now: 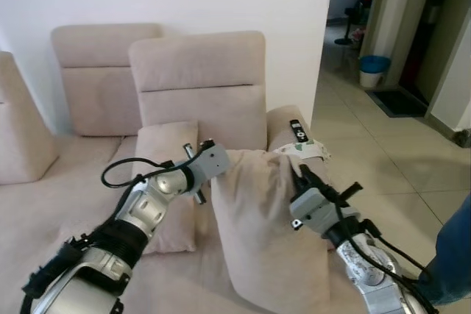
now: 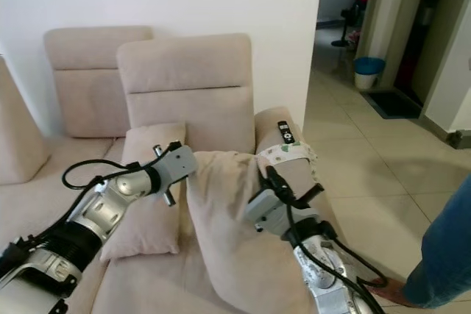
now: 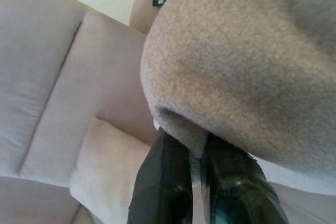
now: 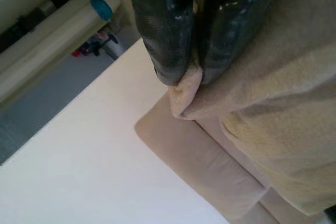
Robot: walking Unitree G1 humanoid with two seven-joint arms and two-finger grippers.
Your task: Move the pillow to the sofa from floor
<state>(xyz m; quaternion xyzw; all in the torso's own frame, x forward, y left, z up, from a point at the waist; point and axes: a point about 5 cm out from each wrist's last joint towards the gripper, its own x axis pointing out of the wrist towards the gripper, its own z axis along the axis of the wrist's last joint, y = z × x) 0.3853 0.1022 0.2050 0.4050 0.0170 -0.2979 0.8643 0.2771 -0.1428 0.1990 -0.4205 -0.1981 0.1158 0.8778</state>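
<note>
**Pillow up off the floor, hanging over the sofa seat**

Closest to me, the two silver arms reach forward with the beige pillow (image 1: 268, 226) strung between them. The right gripper (image 4: 190, 77) has its black fingers pressed together on a pinched corner of the fabric, and the left gripper (image 3: 197, 148) is likewise clamped on a fold at the pillow's opposite upper edge. The pillow hangs from these two pinches, bulging downward, held above the right end of the sofa (image 1: 81, 174) seat; whether its bottom edge already touches the cushion I can't tell.

Just behind it, a second, smaller cushion (image 1: 168, 182) leans against the backrest. On the sofa's armrest lies a black remote (image 1: 296, 131) just behind a patterned cloth (image 1: 309, 151). Further off, the tiled hallway holds a blue bin (image 1: 374, 71), and a person's denim-clad leg (image 1: 452, 255) stands at the right edge.

As I judge it, the lift and carry are finished. What is left is lowering the pillow onto the seat, letting go with both grippers, and drawing the arms back.
</note>
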